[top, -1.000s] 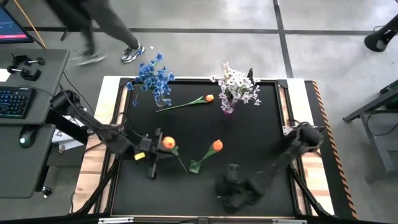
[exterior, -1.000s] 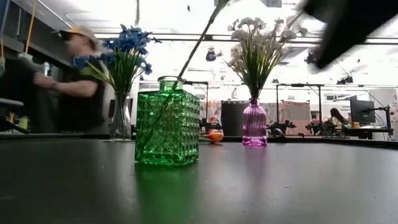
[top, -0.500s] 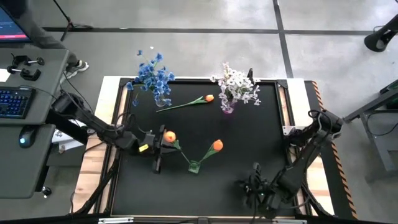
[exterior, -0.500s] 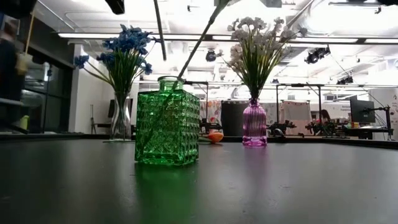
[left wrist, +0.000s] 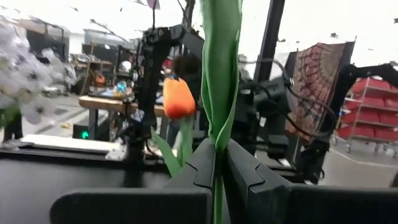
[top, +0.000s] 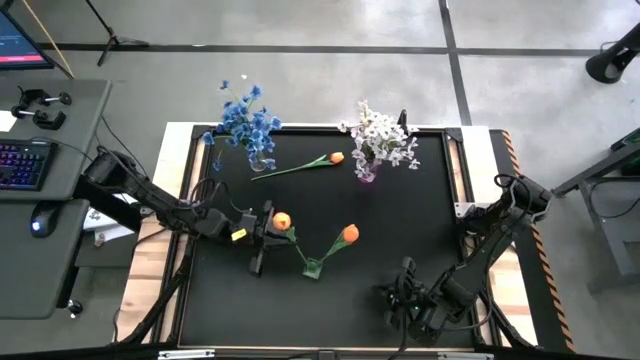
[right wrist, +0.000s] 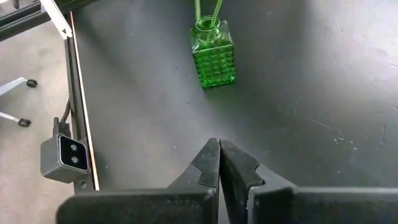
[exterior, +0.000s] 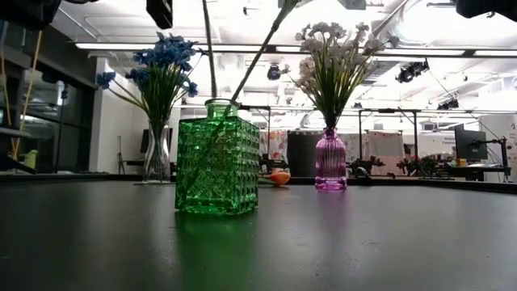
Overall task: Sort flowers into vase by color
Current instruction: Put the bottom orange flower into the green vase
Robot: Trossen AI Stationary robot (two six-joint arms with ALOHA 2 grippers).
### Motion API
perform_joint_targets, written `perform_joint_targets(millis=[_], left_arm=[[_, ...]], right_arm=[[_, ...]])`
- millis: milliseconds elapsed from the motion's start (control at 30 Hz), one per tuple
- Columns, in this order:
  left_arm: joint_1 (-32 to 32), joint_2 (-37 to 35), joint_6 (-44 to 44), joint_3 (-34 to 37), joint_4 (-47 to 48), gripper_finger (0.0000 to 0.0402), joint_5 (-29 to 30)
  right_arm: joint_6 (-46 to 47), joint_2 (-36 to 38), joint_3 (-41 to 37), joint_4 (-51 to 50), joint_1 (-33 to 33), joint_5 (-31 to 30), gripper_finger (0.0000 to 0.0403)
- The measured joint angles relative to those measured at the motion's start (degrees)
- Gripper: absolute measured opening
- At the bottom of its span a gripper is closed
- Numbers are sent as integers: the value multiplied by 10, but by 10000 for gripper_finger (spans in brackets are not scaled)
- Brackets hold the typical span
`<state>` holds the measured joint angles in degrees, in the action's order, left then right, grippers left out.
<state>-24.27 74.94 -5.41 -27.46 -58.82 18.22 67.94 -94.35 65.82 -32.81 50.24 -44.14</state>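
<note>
- High view: black table [top: 400, 215] carries three vases, two at the far edge and one near the middle.
- Left gripper [top: 262, 233] hovers over the table's left half, its jaws clamped on the green stem of an orange tulip [top: 282, 221]; the stem runs straight between the fingers [left wrist: 202, 165] in the wrist view, bloom beyond them.
- Right gripper [top: 405, 300] sits low at the near edge, well apart from the flowers, jaws pressed together on nothing.
- Green vase [exterior: 216, 157], square and ribbed, stands nearest the low camera with two stems in its mouth: the gripped tulip's and that of a second tulip [top: 348, 234].
- Blue flowers [top: 245, 120] fill the clear vase at far left.
- White flowers [top: 378, 135] fill the purple vase [exterior: 329, 162].
- Third tulip [top: 335, 157] lies flat between those two vases.
</note>
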Motion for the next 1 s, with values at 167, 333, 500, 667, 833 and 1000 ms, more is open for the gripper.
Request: perform_joint_targets(millis=[167, 333, 500, 667, 833, 1000], left_arm=[[-5, 13, -8, 0, 16, 0, 3], [1, 17, 6, 0, 19, 0, 21], [2, 17, 6, 0, 16, 0, 23], [-11, 17, -3, 0, -11, 0, 1], [-35, 16, -4, 0, -69, 0, -8], [-59, 8, -4, 0, -79, 0, -6]], right_arm=[[0, 0, 0, -4, 0, 0, 0], [0, 0, 0, -5, 0, 1, 0], [0, 0, 0, -4, 0, 6, 0], [0, -2, 0, 21, -7, 34, 0], [-154, -40, 1, 166, -52, 170, 0], [-251, -117, 1, 330, -101, 206, 0]])
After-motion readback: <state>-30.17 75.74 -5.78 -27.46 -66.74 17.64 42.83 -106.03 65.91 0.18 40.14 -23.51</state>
